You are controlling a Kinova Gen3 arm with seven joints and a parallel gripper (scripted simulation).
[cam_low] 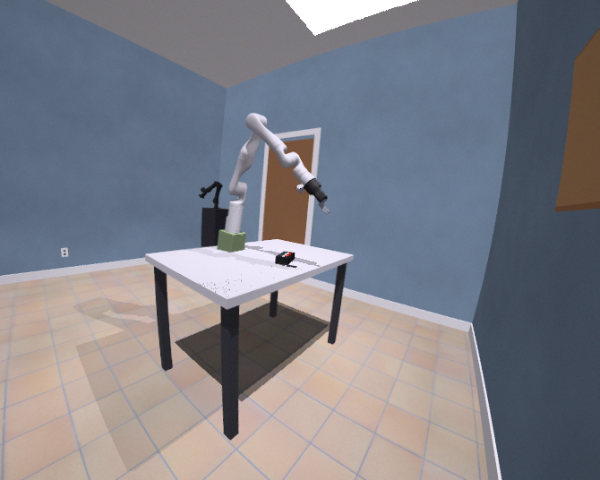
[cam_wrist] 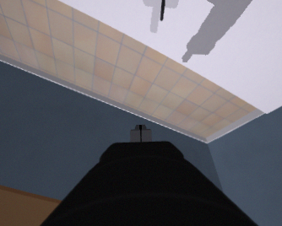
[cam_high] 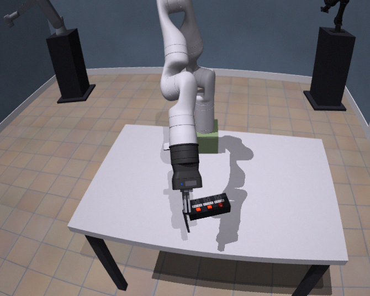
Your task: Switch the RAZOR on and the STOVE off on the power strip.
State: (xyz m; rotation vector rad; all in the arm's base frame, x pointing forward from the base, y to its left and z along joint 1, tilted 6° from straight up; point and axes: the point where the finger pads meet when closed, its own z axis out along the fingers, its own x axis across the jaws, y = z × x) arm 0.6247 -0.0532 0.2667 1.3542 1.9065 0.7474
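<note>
A black power strip [cam_high: 209,204] lies flat on the white table [cam_high: 212,191], right way up, near the front edge. It has three red rocker switches: left [cam_high: 197,209], middle [cam_high: 209,207] and right [cam_high: 221,204]. The left two look brighter orange and the right one darker red. The labels are too small to read. A short black cord [cam_high: 186,222] sticks out of its left end. My gripper [cam_high: 185,203] is shut and empty. In the exterior view it [cam_low: 325,210] hangs high above the table, well clear of the strip [cam_low: 286,257]. The wrist view shows the shut fingertips [cam_wrist: 140,132] and, of the strip, only the cord [cam_wrist: 161,10].
My arm stands on a green block [cam_high: 207,140] at the table's back edge. Two black pedestals [cam_high: 69,66] [cam_high: 331,69] with other arms stand on the floor behind the table. A brown door [cam_low: 285,190] is in the far wall.
</note>
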